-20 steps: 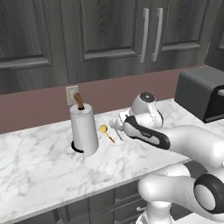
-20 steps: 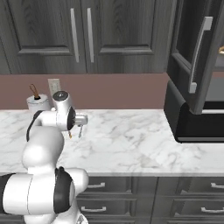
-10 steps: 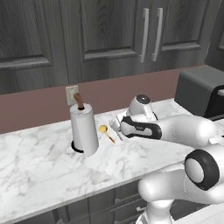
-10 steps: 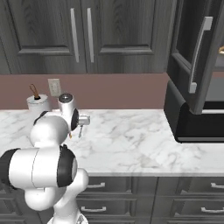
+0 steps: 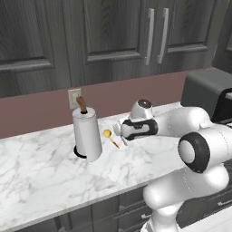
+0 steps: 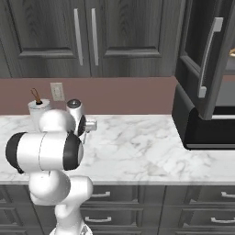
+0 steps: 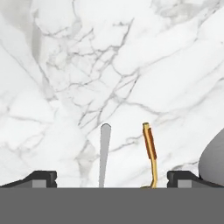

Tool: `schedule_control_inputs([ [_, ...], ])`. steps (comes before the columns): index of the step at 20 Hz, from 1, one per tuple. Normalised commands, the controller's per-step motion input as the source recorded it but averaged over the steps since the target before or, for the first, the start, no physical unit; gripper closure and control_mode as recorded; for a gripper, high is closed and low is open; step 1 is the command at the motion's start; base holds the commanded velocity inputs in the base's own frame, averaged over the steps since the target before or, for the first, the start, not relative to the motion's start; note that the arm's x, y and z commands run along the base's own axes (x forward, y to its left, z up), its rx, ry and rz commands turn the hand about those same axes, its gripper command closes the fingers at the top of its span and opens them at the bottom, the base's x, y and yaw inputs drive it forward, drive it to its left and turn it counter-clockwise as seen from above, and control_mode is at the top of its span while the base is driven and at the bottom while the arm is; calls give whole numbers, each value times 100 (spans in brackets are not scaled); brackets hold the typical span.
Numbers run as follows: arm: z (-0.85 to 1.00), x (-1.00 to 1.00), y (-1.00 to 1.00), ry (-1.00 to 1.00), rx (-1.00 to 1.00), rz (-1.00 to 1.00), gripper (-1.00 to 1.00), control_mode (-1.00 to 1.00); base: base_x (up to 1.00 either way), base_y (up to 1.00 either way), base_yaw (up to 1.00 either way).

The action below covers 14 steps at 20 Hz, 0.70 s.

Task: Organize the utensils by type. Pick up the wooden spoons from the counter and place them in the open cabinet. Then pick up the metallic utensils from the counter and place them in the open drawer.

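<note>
Left base view shows what has changed over the last second: the arm has folded in and come lower toward the centre of the frame, so that the gripper [image 5: 118, 130] now hangs just above the marble surface [image 5: 41, 176], close beside the gold spoon [image 5: 110, 137] that lies right of the paper-towel roll [image 5: 88, 134]. In the hand view the two dark fingertips stand far apart at the bottom corners with nothing between them, so the gripper [image 7: 111, 179] is wide open and empty; the grey handle of the silver fork [image 7: 104, 153] and the gold spoon's thin handle [image 7: 150, 154] both rise from the bottom edge, lying side by side on the surface [image 7: 131, 65]. That reads as an approach to the metallic utensils, with neither yet grasped; which of the two it will take I cannot tell. No wooden spoon shows on the surface here, and whether they are already stored cannot be judged from these frames. The surface is white marble with grey veins, running across the lower half of both base views over dark grey base units. Behind it is a dull rose backsplash with a wall socket [image 5: 74, 97], and dark wood-grain wall cabinets [image 5: 154, 36] above. In the right base view the tall cabinet door [image 6: 202, 59] stands open at the upper right, above a dark toaster oven [image 6: 202, 126].
</note>
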Motion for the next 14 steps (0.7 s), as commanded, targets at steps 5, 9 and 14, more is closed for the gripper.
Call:
schedule_control_inputs([
  [5,-26,33,3,3,-1,2,-100,-100,0,0,0],
  [9,-18,34,6,2,-1,1,-100,-100,0,0,0],
  [14,-27,32,4,3,-1,1,-100,-100,0,0,0],
])
